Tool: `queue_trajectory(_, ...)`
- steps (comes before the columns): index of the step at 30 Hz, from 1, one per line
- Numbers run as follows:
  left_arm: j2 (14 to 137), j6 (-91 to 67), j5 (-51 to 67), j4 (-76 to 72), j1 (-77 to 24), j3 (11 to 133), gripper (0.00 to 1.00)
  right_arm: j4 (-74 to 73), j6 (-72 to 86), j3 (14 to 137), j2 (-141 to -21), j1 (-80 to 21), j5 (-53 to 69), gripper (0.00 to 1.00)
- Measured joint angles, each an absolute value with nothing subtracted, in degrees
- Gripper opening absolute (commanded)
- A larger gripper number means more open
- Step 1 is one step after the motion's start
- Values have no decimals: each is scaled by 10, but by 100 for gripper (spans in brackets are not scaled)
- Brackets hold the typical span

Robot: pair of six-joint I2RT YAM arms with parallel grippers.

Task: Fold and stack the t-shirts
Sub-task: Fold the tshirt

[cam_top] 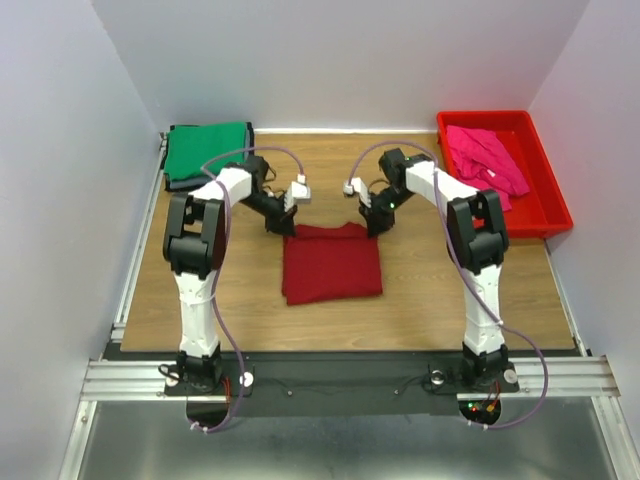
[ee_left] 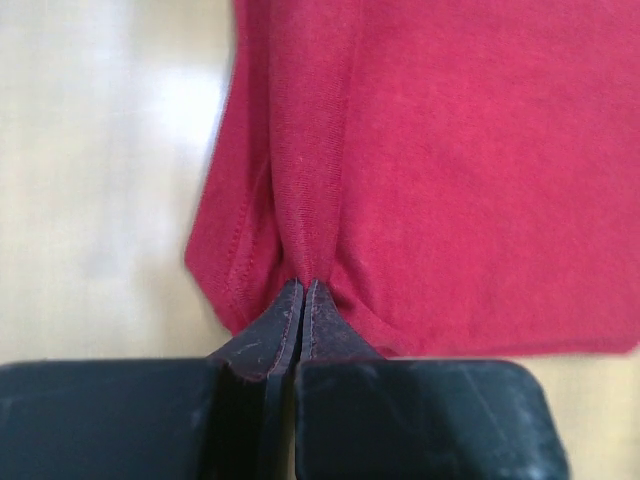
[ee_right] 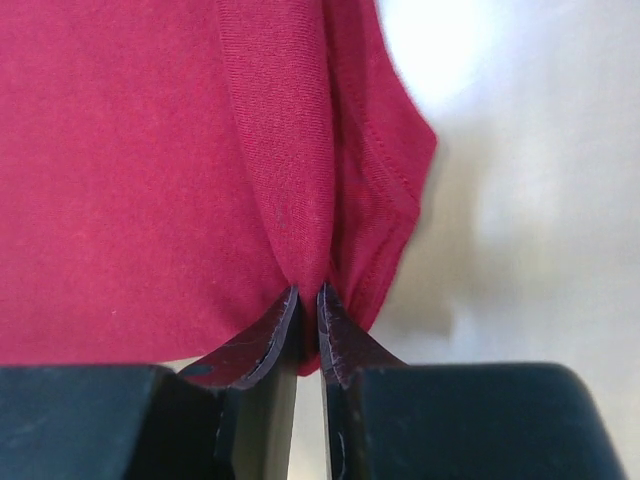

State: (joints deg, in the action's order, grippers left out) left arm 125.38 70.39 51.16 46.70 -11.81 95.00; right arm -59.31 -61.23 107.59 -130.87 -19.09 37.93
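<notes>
The fingers [ee_left: 280, 335] of the left gripper [ee_left: 302, 292] are pressed tip to tip, clenched on a narrow pucker of the maroon t-shirt [ee_left: 450, 150]. The cloth fans out from the tips in soft creases. The fingers [ee_right: 268, 340] of the right gripper [ee_right: 308, 298] stand with a thin slit between them. A gathered fold of the same shirt runs down into that slit, and I cannot tell whether they are biting it or have let it go.

The wooden table [cam_top: 430, 290] lies under both pairs of fingers. In the overhead view the maroon t-shirt is a folded, roughly square pad lying flat on the wood. It reaches from the fingertips back toward the arm bases. The left gripper sits at its far left corner and the right gripper at its far right corner, so the shirt's far edge runs between the two.

A red tray [cam_top: 540, 205] stands well apart from the right fingers, beyond them and out to their right. A pink t-shirt [cam_top: 485, 160] lies crumpled inside it. A green t-shirt [cam_top: 207, 150] lies folded flat beyond the left fingers and out to their left, near the table's far corner.

A stitched hem [ee_left: 238, 250] runs just left of the left fingertips. A matching hem shows just right of the right fingertips, at the cloth's outer edge.
</notes>
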Motion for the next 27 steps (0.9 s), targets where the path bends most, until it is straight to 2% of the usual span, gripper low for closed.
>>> queue_trajectory(3,1195,693,503,447,-149,861,6,-587,-595,968,-1245,-198,382,18)
queue_trajectory(6,1134,677,503,435,-181,768,6,-602,-575,873,-1181,-214,384,23)
queue_trajectory(7,1120,672,504,435,-187,747,6,-604,-564,852,-1162,-219,387,30)
queue_trajectory(9,1103,667,505,436,-189,723,9,-609,-552,837,-1144,-226,390,36)
queue_trajectory(11,1093,659,506,432,-183,712,21,-610,-535,832,-1127,-228,393,43)
queue_trajectory(12,1090,654,506,431,-180,711,30,-609,-528,832,-1124,-228,395,44)
queue_trajectory(14,1089,649,508,426,-171,711,41,-610,-509,842,-1124,-227,396,47)
queue_trajectory(15,1089,648,507,421,-164,712,51,-609,-498,851,-1125,-225,397,48)
queue_trajectory(16,1089,645,507,419,-155,713,54,-609,-491,857,-1125,-225,397,49)
queue_trajectory(17,1089,644,508,422,-147,717,55,-610,-480,868,-1127,-224,400,55)
queue_trajectory(20,1088,647,508,427,-125,736,57,-609,-448,904,-1136,-213,421,57)
queue_trajectory(27,1048,618,508,384,-134,741,56,-600,-368,999,-1219,-169,496,54)
